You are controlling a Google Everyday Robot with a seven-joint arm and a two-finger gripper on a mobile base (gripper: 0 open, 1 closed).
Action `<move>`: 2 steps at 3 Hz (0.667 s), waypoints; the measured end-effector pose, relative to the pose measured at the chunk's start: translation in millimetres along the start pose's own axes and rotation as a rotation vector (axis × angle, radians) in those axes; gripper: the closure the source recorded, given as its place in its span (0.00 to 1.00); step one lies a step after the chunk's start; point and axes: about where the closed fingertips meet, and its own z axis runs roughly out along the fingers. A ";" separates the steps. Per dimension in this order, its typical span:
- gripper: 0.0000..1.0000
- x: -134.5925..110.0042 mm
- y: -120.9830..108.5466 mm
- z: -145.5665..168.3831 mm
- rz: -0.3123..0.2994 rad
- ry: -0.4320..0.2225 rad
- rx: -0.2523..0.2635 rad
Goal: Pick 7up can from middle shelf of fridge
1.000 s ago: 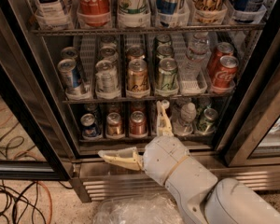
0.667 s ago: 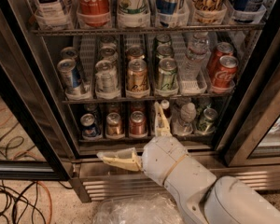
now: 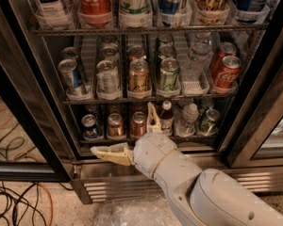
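Note:
The fridge point(image 3: 108, 185) stands open in front of me. Its middle shelf point(image 3: 198, 94) holds rows of short cans. The 7up can point(image 3: 107, 79), pale silver with green print, stands at the front of the second lane from the left. A blue can point(image 3: 70, 76) is on its left and a gold-orange can point(image 3: 139, 76) on its right. My gripper point(image 3: 129, 135) is open and empty, below the middle shelf, in front of the bottom shelf. One finger point(image 3: 153, 119) points up, the other point(image 3: 108, 153) points left.
A darker green-labelled can point(image 3: 169, 74), a clear bottle point(image 3: 193, 60) and red Coca-Cola cans point(image 3: 226, 72) fill the shelf's right. Tall cans point(image 3: 95, 1) stand above. Small cans point(image 3: 115, 125) and a white-capped bottle point(image 3: 166, 117) sit below. Cables point(image 3: 14, 201) lie on the floor at left.
My gripper has shifted a little to the left and stayed open. The cans have not moved.

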 end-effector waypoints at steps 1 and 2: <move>0.00 0.9 -4.8 14.2 0.002 -0.012 0.023; 0.00 -2.5 -6.5 26.3 -0.019 -0.027 0.031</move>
